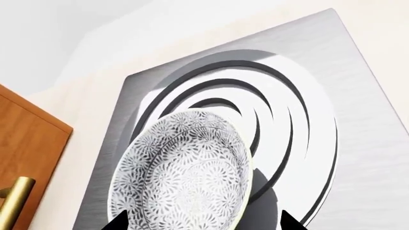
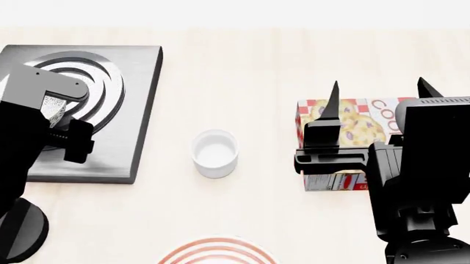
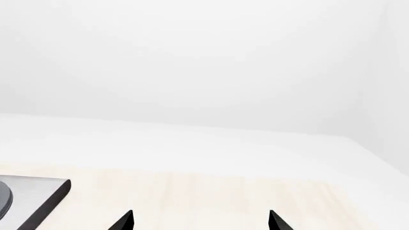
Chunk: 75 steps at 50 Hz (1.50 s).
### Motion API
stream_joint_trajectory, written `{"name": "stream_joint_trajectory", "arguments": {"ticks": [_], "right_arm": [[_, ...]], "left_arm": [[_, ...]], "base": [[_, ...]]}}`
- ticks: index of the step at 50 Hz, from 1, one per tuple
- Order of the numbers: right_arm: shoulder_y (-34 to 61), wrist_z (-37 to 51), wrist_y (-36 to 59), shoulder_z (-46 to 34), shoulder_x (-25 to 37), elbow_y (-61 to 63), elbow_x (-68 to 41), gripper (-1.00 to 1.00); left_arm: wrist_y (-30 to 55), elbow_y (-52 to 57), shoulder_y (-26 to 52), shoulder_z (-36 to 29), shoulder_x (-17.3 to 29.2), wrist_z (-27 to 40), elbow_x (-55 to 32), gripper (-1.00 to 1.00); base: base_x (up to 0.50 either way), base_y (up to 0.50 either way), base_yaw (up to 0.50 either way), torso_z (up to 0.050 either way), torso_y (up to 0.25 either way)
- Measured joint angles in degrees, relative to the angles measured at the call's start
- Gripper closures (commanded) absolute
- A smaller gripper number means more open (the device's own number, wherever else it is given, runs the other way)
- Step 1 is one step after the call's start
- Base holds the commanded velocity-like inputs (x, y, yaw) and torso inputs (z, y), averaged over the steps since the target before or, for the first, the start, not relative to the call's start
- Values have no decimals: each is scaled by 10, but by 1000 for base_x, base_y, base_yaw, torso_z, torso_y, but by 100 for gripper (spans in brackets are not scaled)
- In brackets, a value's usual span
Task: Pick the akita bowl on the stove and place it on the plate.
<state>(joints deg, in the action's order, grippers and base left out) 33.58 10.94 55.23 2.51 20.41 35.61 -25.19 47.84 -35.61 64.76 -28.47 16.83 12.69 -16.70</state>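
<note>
The akita bowl (image 1: 185, 172), speckled black and white, sits on the stove (image 1: 357, 158) over its raised silver rings. My left gripper (image 1: 204, 221) is open, its two black fingertips on either side of the bowl, which lies closer to one fingertip (image 1: 122, 221). In the head view my left arm covers most of the bowl (image 2: 52, 109) on the stove (image 2: 136, 115). The plate (image 2: 218, 254), white with red rings, shows at the near table edge. My right gripper (image 2: 380, 91) hangs open over the table's right side with nothing in it.
A plain white cup (image 2: 215, 153) stands mid-table between stove and plate. A cookie box (image 2: 353, 124) lies under my right arm. A round black knob (image 2: 22, 231) sits near the front left. A wooden cabinet (image 1: 26, 139) with a brass handle (image 1: 16, 194) borders the stove side.
</note>
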Motion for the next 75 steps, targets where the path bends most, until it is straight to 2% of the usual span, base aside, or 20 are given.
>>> {"name": "stream_joint_trajectory", "arguments": {"ticks": [29,30,64,75], "right_arm": [[1,6,2,0,2,1,-7,-100],[1,6,2,0,3,1,-8,-100],[0,12,-1,0,5,0,-15,-100],[1,13,-3,-2,6,-2,-16,-100]], "left_arm": [[-12,-15,1,-5,4,-4,2,-100],[-12,-15,0,-5,4,-4,2,100],[-25,-8,-3,-5,5,-8,-6,100],[-77,11,10,24,-2,25,-13,100]], "base": [[0,0,0,0,0],[0,0,0,0,0],[0,0,0,0,0],[0,0,0,0,0]]}}
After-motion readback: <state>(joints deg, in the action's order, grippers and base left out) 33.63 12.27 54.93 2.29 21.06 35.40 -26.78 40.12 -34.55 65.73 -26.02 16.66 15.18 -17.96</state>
